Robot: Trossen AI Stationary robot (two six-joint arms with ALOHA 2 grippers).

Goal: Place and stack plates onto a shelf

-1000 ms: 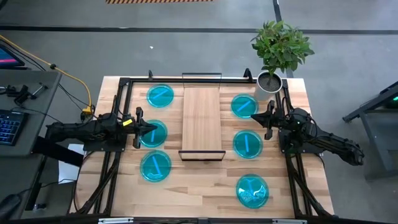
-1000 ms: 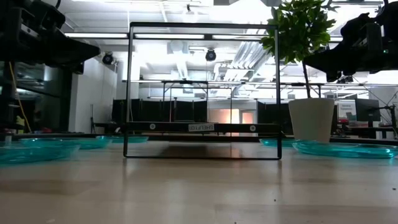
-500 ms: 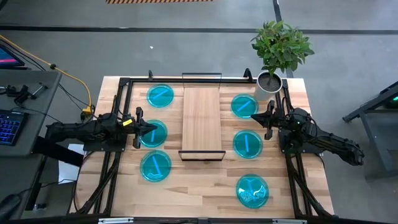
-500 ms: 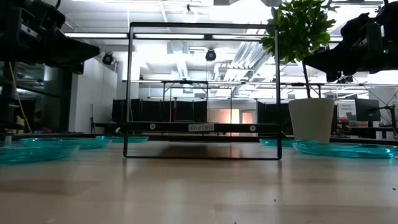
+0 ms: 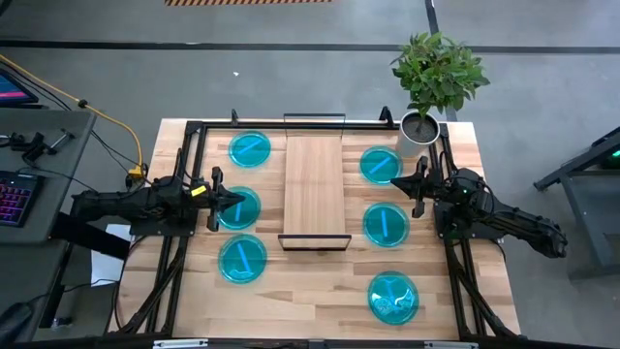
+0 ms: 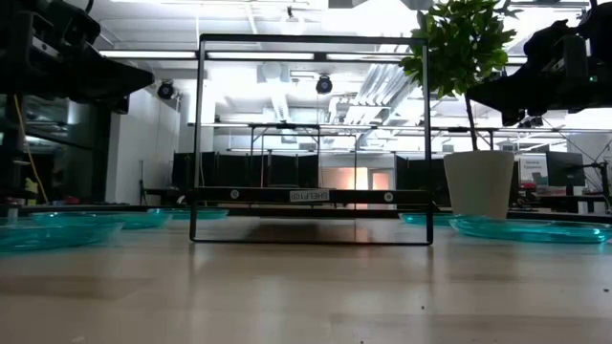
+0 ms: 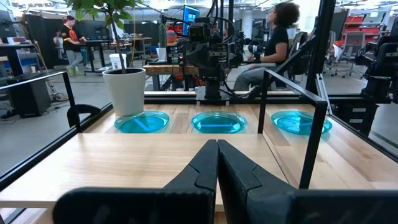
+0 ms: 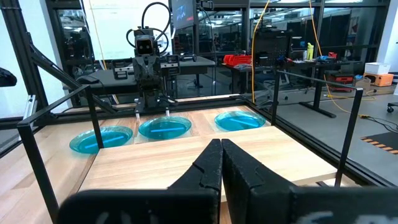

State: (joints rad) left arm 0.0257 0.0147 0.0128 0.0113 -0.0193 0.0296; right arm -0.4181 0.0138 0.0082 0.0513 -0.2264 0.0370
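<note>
In the high view the shelf sits at the centre of the desk. Three plates lie in a column left of it: upper, middle and lower. Three more lie to its right: upper, middle and lower right. A potted plant stands at the desk's upper right corner.

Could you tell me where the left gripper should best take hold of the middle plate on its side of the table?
Probably at the rim nearest the left gripper, coming in low from that edge. The plate lies flat and thin on the table, so only its edge offers the shut fingers a hold.
</note>
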